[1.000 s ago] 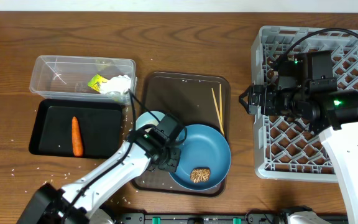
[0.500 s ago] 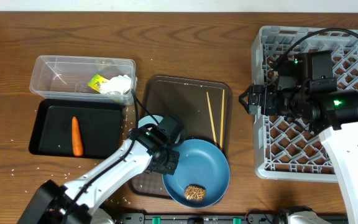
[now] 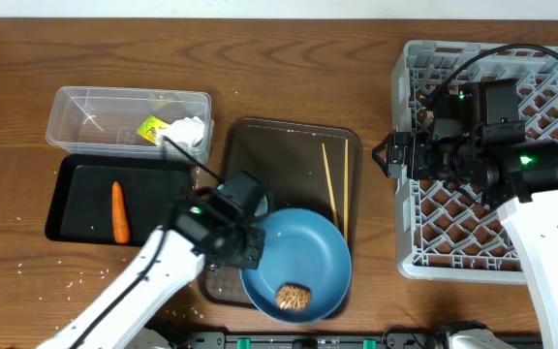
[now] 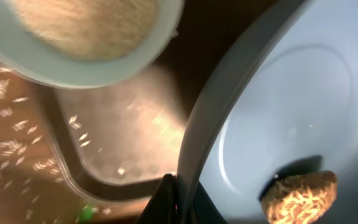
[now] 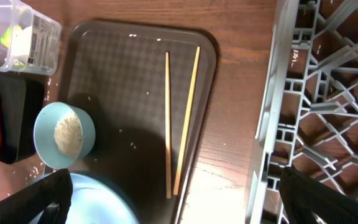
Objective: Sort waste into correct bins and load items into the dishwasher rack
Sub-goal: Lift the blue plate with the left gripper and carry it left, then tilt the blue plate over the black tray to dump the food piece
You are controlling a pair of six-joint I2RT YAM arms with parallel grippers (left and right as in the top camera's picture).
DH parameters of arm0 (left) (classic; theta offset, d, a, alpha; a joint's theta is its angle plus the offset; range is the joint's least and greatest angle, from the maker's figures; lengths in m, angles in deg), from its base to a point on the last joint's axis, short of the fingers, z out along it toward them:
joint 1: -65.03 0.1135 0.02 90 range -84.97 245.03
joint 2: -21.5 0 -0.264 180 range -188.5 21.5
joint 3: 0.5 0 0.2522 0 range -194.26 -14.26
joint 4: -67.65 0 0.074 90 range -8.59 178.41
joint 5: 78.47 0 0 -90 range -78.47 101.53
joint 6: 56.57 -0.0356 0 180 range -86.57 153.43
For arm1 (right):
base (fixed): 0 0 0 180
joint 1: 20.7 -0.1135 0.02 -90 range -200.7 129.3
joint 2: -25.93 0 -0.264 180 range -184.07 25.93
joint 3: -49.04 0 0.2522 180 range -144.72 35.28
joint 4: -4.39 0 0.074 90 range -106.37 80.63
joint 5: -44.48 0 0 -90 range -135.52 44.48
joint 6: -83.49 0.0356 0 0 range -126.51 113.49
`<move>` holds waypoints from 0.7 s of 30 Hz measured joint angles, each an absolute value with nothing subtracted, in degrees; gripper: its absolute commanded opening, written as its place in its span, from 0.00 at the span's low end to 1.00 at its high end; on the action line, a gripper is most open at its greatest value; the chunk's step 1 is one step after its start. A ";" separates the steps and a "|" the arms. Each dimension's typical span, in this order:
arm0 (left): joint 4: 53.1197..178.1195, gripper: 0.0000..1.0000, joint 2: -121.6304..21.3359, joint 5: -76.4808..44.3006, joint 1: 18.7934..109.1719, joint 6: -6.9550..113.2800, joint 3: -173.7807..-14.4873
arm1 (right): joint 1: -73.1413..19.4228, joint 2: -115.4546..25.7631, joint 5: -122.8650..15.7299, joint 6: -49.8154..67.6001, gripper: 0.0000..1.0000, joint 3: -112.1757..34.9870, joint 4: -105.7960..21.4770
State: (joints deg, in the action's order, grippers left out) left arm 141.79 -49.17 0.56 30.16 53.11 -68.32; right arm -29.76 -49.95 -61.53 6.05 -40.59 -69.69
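Observation:
My left gripper [image 3: 245,248] is shut on the left rim of the large blue dish [image 3: 303,257], which is held up above the brown serving tray. The grip also shows in the left wrist view [image 4: 179,199]. A brown lumpy food piece [image 3: 293,297] lies in the dish [image 4: 278,112]. The light-blue cup [image 5: 64,134] holds rice and stands on the tray beside the dish. Two chopsticks [image 3: 333,180] lie on the tray's right side. My right gripper [image 3: 386,160] is open and empty at the grey rack's [image 3: 511,68] left edge.
The clear tub [image 3: 95,107] holds the white tissue [image 3: 188,132] and the yellow-green wrapper [image 3: 150,127]. The black tray [image 3: 76,194] holds the carrot [image 3: 119,211]. The brown serving tray [image 3: 279,145] lies in the middle. Loose rice grains [image 3: 76,281] are scattered on the table at the front left.
My left gripper has lifted the blue dish up off the serving tray. The food piece has moved with it. The right arm has not moved.

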 measured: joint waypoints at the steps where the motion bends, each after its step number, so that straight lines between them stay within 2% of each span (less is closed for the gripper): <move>1: 143.87 0.07 -48.43 0.59 31.34 53.13 -69.96 | -29.76 -49.95 -61.53 6.05 0.99 -40.59 -69.71; 5: 152.46 0.06 -46.03 3.69 37.04 53.79 -76.45 | -29.76 -49.95 -61.53 6.07 0.99 -40.59 -69.69; 12: 165.68 0.06 -44.67 17.61 52.67 54.64 -87.29 | -29.76 -49.95 -61.51 6.07 0.99 -40.59 -69.69; 16: 167.28 0.06 -44.58 28.96 60.50 55.12 -89.78 | -29.76 -49.95 -61.53 6.07 0.99 -40.59 -69.69; 21: 168.37 0.06 -45.42 39.54 65.52 58.38 -89.92 | -29.76 -49.95 -61.53 6.07 0.99 -40.59 -69.69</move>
